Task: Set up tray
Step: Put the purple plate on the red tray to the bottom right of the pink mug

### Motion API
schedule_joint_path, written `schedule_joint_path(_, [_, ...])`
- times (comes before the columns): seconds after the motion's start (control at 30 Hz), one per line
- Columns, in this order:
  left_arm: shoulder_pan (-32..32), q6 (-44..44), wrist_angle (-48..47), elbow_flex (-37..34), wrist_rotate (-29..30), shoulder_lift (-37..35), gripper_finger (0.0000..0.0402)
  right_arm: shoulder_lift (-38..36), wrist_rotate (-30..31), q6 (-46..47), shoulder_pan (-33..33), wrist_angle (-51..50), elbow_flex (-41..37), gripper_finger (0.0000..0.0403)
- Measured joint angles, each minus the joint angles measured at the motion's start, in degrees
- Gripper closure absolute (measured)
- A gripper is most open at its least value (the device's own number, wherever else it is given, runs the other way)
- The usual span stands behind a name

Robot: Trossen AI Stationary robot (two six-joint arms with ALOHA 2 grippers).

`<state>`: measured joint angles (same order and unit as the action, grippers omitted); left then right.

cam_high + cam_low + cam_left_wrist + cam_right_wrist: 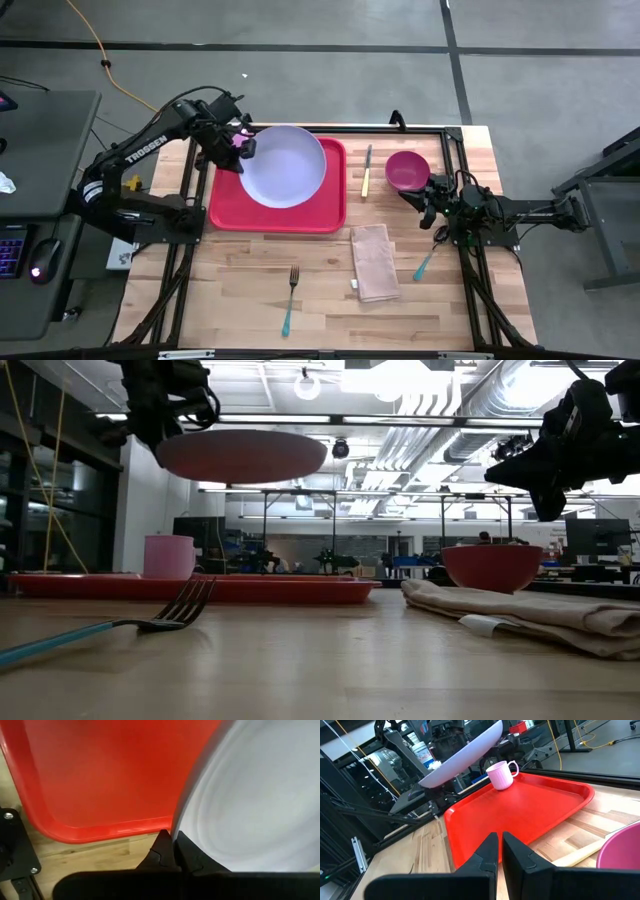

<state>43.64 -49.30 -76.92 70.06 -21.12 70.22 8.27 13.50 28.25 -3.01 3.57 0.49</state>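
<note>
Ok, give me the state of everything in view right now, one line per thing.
left gripper: shut on the plate's rim
plate: lifted above the tray, not resting on it
tray: flat on the table
mug: upright on the tray
right gripper: shut, empty, beside the bowl
bowl: upright on the table
napkin: folded, flat
fork: lying on the table

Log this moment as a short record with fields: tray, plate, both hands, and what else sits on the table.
tray: red tray flat on the table, pink mug standing on it
plate: lavender plate held in the air above the tray, not set down
left hand: left hand shut on the plate's rim
right hand: right hand shut, empty, waiting beside the magenta bowl
off tray: fork, napkin, knife
</note>
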Motion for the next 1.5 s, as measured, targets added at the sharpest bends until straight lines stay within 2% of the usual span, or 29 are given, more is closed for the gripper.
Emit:
schedule_joint_path(0.37, [-0.02, 0.20, -3.64, 0.00, -0.87, 0.00, 0.0390, 0.00, 0.02, 0.00, -0.02, -0.02, 0.00, 0.0403])
schedule_joint_path(0.73, [-0.13, -0.50, -3.67, -1.21, 2.63, 0.02, 0.0390, 0.00, 0.02, 0.20, 0.00, -0.02, -0.02, 0.0402])
schedule_joint_path(1.2, [-0.13, -1.11, 3.29, -11.24, 0.76, 0.04, 0.0390, 0.00, 0.07, 0.22, -0.02, 0.02, 0.00, 0.0402])
schedule_joint_path(1.5, [-0.13, -2.18, 11.64, -18.12, -1.85, 0.07, 0.0390, 0.01, 1.99, 0.24, -0.01, 0.11, 0.00, 0.0402])
